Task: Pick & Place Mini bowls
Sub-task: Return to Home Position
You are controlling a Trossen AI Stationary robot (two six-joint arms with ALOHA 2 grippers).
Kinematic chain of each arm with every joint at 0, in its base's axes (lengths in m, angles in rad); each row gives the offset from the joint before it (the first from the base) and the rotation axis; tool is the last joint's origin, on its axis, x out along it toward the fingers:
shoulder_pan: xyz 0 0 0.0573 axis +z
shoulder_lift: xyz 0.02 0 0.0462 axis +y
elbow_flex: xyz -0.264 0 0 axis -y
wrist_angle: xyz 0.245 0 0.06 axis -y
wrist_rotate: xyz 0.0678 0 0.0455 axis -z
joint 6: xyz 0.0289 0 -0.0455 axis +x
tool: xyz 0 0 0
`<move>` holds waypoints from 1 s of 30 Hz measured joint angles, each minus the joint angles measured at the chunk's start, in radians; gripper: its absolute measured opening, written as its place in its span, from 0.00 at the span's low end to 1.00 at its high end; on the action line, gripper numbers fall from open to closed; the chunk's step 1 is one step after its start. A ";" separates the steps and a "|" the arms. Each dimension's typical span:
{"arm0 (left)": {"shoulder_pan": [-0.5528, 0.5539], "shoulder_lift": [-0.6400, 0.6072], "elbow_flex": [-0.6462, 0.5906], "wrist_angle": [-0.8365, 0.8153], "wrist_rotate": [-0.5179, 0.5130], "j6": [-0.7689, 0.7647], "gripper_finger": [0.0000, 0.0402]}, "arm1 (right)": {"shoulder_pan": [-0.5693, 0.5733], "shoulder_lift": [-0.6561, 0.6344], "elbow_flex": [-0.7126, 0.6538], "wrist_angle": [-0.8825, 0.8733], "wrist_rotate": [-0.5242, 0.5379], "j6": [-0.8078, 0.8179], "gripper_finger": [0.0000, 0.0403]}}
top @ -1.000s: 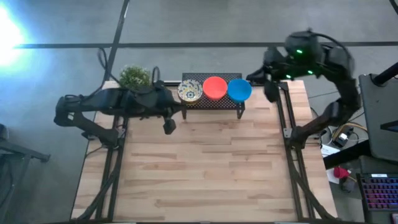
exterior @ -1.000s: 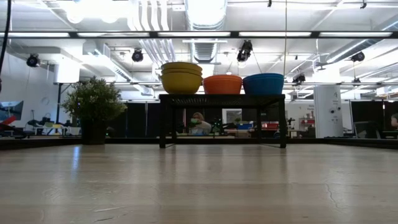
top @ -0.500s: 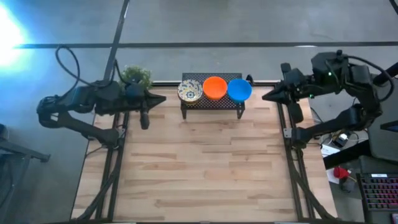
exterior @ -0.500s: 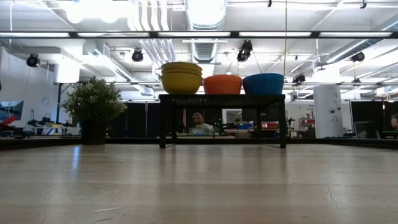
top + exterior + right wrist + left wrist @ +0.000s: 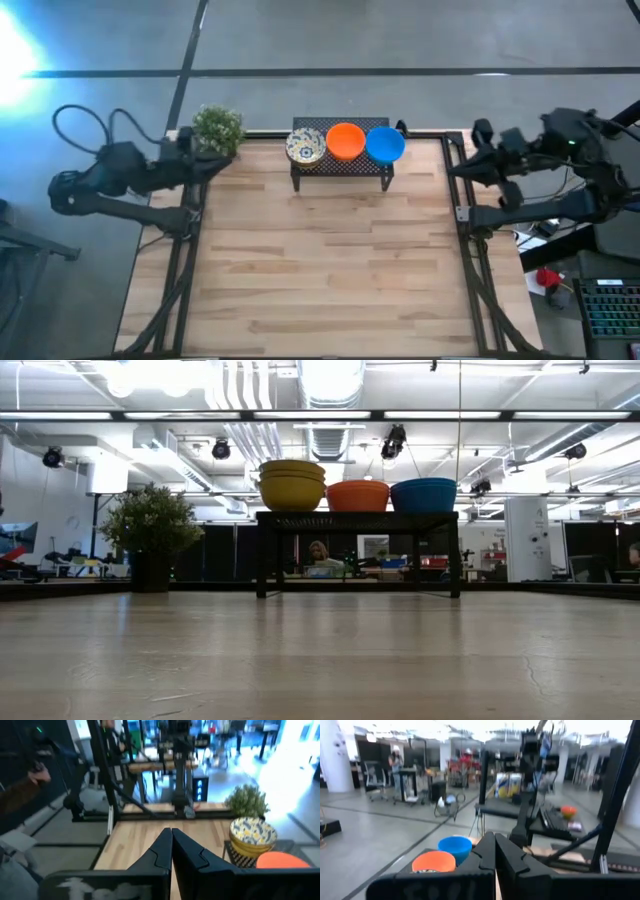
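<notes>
The mini bowls (image 5: 358, 494) sit in a row on the black rack (image 5: 340, 166) at the far bench (image 5: 320, 270) edge: cream patterned bowls (image 5: 305, 148), orange bowls (image 5: 345, 141), blue bowls (image 5: 384, 144). The left gripper (image 5: 228, 159) is at the left bench edge beside the plant (image 5: 217, 127). The right gripper (image 5: 455, 171) is at the right edge. Both grippers' fingers are closed and empty.

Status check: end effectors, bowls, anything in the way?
Left end effector shut, still drawing back left. Right end effector shut, still drawing back right. Bowls stacked on rack. Nothing blocking.
</notes>
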 joint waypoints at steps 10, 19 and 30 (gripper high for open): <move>0.000 -0.218 -0.153 0.066 -0.002 0.005 0.00 | 0.000 -0.302 -0.250 0.152 0.039 0.019 0.02; 0.000 -0.330 -0.242 0.106 -0.001 0.015 0.00 | 0.000 -0.547 -0.443 0.262 0.067 0.034 0.02; 0.000 -0.418 -0.308 0.153 -0.001 0.039 0.00 | 0.000 -0.776 -0.603 0.315 0.135 0.091 0.02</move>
